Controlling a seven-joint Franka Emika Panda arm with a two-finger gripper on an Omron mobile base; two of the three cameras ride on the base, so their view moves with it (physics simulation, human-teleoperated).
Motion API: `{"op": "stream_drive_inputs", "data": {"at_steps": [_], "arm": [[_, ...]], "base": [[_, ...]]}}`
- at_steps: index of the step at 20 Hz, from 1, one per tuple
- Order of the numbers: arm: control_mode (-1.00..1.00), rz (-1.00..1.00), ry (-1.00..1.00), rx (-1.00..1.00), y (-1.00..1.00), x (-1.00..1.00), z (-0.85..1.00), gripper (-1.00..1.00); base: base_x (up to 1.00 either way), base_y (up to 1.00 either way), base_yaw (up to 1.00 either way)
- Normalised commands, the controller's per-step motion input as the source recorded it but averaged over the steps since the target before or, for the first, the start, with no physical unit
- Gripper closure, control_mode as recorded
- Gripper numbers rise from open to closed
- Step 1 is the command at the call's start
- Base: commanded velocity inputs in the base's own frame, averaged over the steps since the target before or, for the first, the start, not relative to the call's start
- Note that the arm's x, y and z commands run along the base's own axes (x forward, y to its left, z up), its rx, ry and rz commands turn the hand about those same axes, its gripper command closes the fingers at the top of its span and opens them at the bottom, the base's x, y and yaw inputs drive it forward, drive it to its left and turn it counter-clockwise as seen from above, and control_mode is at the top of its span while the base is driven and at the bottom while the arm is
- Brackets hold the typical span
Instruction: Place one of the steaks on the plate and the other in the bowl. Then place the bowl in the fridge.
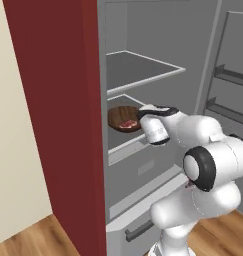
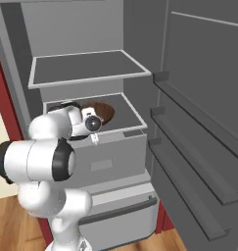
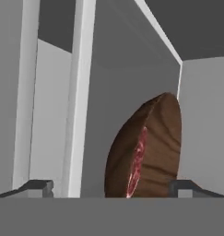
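The dark brown wooden bowl (image 1: 121,115) rests on the lower shelf inside the open fridge (image 1: 63,125), with one red marbled steak (image 1: 127,124) lying in it. My gripper (image 3: 111,186) is open just in front of the bowl (image 3: 164,138), its fingertips (image 3: 39,186) spread wide to either side and holding nothing. In the hand view the bowl appears rolled on edge, with the steak (image 3: 137,161) showing along its inside. In the right base view my hand covers part of the bowl (image 2: 105,112). The plate is out of view.
An upper grey shelf (image 2: 86,68) hangs above the bowl's shelf. The open fridge door with its racks (image 2: 189,127) stands to the right. A lower drawer with a dark handle (image 2: 118,211) sits beneath. The fridge's red side panel bounds the left.
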Motion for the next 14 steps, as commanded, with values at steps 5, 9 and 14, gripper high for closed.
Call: {"op": "stream_drive_inputs", "data": {"at_steps": [5,9,14], "arm": [[-1.00,0.00,0.11,-0.26,-0.31,-0.75,1.00,-1.00],[-1.00,0.07,0.35,-0.25,-0.18,-0.14,1.00,-1.00],[-1.00,0.28,0.32,-0.18,-0.23,-0.17,1.00,-1.00]], "base": [[0.00,0.00,0.00],[0.00,0.00,0.00],[0.00,0.00,0.00]]}}
